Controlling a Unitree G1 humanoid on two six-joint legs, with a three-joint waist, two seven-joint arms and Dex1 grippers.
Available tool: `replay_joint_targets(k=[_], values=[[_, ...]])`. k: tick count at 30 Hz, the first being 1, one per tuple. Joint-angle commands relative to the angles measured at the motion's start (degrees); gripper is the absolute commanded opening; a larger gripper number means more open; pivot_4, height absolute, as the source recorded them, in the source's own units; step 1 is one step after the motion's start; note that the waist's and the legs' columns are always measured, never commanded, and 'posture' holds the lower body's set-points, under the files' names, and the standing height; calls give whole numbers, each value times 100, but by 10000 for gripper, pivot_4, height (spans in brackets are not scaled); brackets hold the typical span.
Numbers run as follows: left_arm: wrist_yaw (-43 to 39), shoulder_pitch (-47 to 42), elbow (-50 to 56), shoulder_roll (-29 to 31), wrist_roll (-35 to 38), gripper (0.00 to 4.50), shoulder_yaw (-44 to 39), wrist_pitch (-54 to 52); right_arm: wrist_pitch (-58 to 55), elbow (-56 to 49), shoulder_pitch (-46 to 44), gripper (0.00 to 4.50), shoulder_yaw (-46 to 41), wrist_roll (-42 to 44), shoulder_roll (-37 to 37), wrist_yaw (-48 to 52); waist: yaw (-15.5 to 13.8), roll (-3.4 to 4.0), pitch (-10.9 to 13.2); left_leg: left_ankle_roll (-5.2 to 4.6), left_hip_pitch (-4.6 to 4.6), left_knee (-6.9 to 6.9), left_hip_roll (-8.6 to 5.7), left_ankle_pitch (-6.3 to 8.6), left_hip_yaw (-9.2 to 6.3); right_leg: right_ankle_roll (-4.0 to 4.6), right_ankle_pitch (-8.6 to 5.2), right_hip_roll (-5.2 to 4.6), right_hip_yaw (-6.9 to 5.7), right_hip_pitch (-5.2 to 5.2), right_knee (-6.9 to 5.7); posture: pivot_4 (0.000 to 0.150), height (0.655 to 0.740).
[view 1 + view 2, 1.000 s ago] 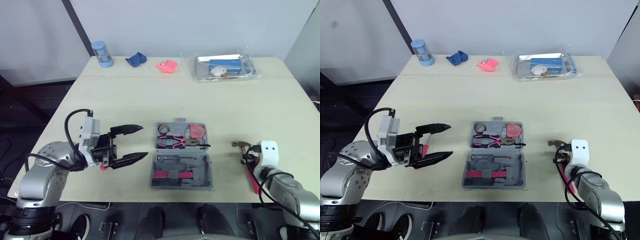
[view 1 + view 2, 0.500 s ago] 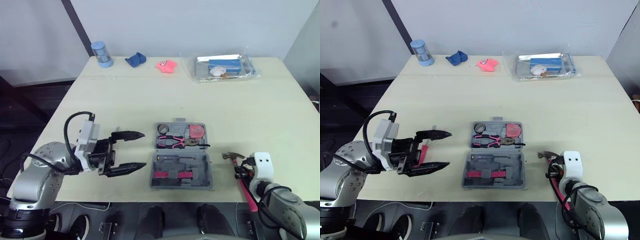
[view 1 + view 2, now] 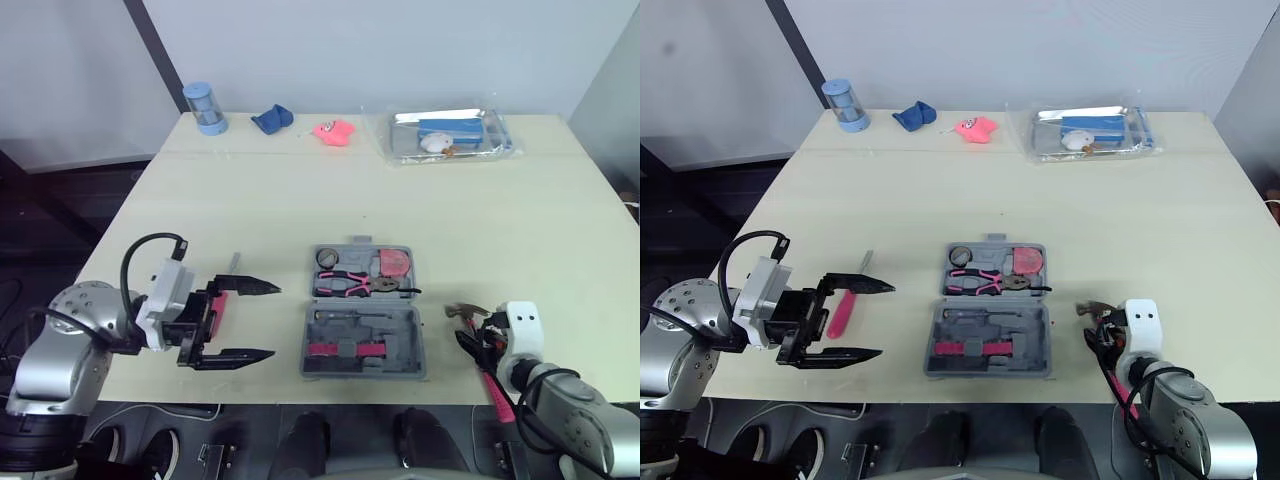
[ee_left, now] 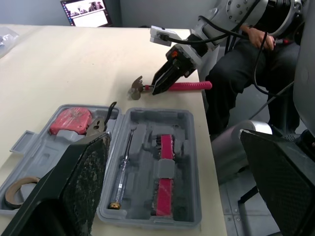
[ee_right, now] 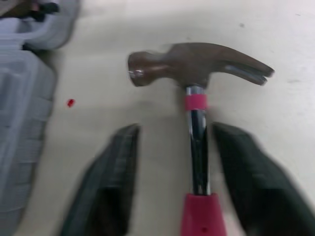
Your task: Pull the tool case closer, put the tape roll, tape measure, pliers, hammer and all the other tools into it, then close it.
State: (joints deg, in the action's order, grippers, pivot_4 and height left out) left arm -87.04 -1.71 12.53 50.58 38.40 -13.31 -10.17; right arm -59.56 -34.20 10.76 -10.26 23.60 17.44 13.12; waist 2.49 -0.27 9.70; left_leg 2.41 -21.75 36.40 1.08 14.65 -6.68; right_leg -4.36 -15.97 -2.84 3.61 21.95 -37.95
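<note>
Tool case point(image 3: 362, 315) sits open mid-table, pliers point(image 3: 350, 285) already inside. Hammer point(image 5: 197, 64) lies just right of it, shaft between the right gripper's point(image 5: 174, 129) 2 spread fingers. Left gripper point(image 3: 272, 320) gapes wide beside a pink-handled screwdriver point(image 3: 840, 313). Blue cup point(image 3: 204, 108) and plastic bag point(image 3: 445, 135) sit along the far edge.

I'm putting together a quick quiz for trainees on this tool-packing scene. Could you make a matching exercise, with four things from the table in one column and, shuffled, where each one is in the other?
Things:
1. hammer
2. pliers
3. screwdriver
4. blue jar

Places:
A. inside the open case
B. far left corner of the table
C. shaft between the parted fingers of the right gripper
D. on the table beside the open left gripper

Pairs: 1-C, 2-A, 3-D, 4-B
</note>
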Motion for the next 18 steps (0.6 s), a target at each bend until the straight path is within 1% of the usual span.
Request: replay_joint_targets(k=[1,3,6,10,14,18], values=[[46,100,70,110,169,45000,-301,-141,225,-516,86,44459,-122,108,577,474,-1,2,1,0,-1,0,0,0,2,0,0,0,0,3,-1,1500,7400],[68,194,47,133,150,45000,-389,-182,282,-634,192,44459,-241,263,919,821,3,2,2,0,-2,0,0,0,1,0,0,0,1,6,-1,1500,7400],[162,297,-6,127,134,45000,-545,-204,690,-673,334,44459,-417,535,1705,1811,-1,0,3,0,-3,-3,1,0,2,0,0,1,2,8,0,1500,7400],[322,324,-173,31,59,45000,-682,-91,1524,-132,261,44459,-447,554,2665,3085,0,-7,4,-1,-2,-1,2,0,7,-1,0,1,5,7,0,1500,7400],[237,368,-385,36,-135,45000,-692,211,2752,883,-194,44459,-36,19,3367,4013,-1,-17,10,-1,0,0,2,0,13,-2,0,1,8,7,1,1500,7400],[127,437,-531,108,-112,45000,-801,306,4176,1756,-695,44459,521,-627,3810,4828,-5,-20,14,0,-3,0,2,0,15,-2,1,0,8,8,2,1500,7400]])
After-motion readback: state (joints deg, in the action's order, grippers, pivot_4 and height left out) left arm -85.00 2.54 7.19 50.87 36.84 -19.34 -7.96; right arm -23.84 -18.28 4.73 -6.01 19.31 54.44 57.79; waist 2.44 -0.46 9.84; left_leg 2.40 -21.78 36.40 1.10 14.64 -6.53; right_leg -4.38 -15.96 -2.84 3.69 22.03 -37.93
